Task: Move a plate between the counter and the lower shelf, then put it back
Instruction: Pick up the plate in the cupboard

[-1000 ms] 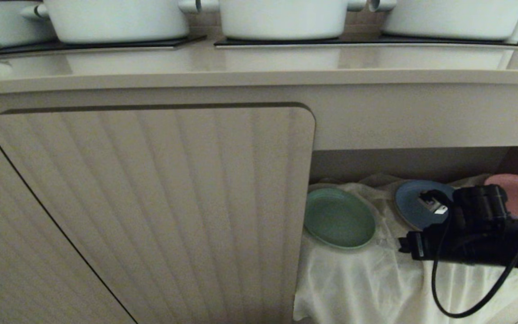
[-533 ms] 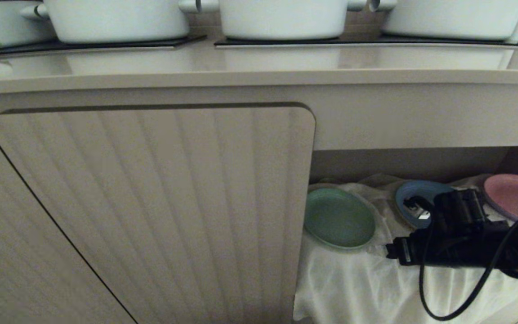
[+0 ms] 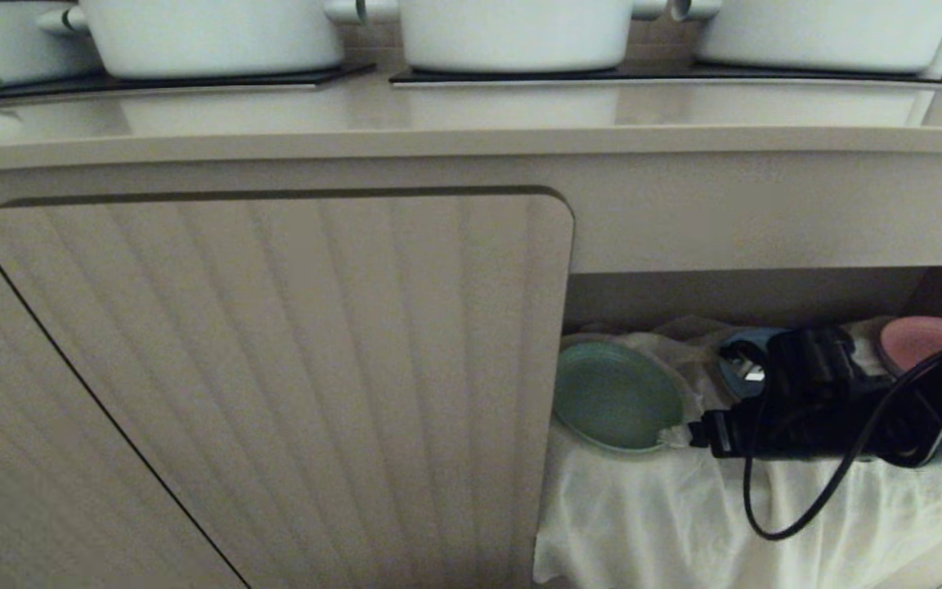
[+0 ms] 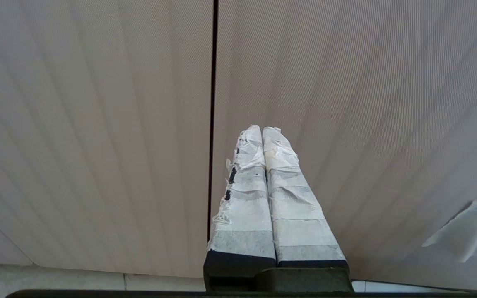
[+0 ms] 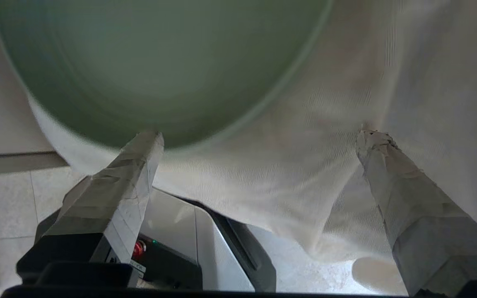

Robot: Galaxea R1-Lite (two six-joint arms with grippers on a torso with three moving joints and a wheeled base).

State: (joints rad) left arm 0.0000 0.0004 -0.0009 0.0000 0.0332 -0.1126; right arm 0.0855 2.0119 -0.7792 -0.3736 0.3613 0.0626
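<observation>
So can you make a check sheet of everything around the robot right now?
Surface: long smooth beige counter, four white pots on black hob panels.
Job's things: round mint-green plastic plate lies on the wrinkly white cloth in the lower shelf.
Clutter: blue plate and pink plate further right, partly hidden by the arm.
Grippers: right hand open, one fingertip at the green plate's rim; left hand shut, parked facing the ribbed door.
Cables: black cable loops below the right arm.
Surroundings: ribbed beige cabinet door, tiled floor.
</observation>
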